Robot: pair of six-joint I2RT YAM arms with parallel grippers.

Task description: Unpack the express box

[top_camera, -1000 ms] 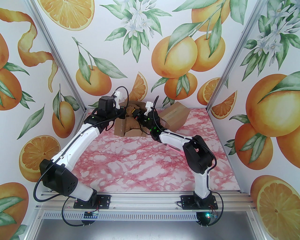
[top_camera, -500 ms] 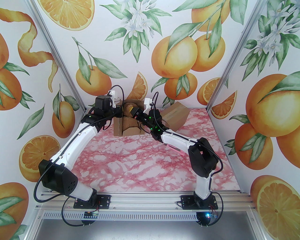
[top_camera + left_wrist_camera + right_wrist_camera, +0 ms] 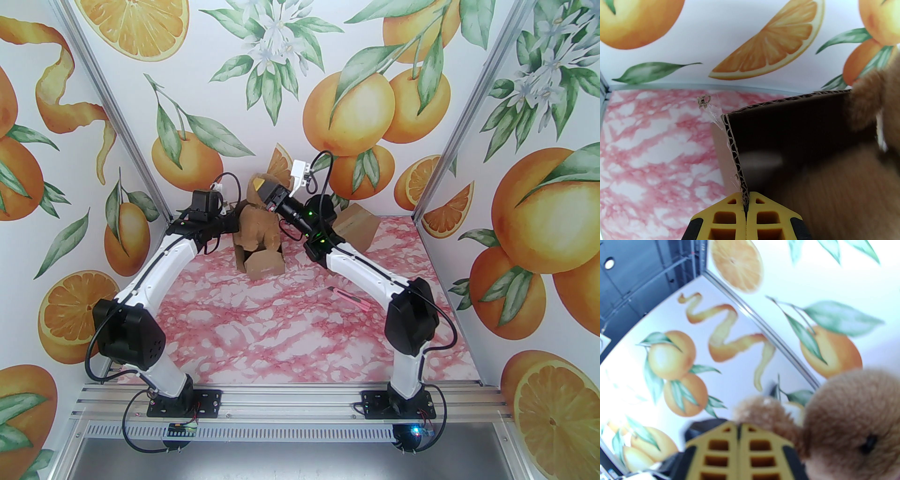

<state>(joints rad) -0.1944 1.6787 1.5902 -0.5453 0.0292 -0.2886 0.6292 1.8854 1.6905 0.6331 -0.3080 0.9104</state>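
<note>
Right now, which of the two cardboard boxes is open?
The nearer box, left of centre: its flaps stand open, with the brown plush toy at its opening. The box at the back right looks shut.

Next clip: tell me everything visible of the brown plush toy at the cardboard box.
The brown plush toy is fuzzy tan fabric, with a round head, one small dark eye and a rounded ear. It hangs roughly upright from the right gripper, shut at the top of its head, while its lower body sits inside the open cardboard box.
</note>
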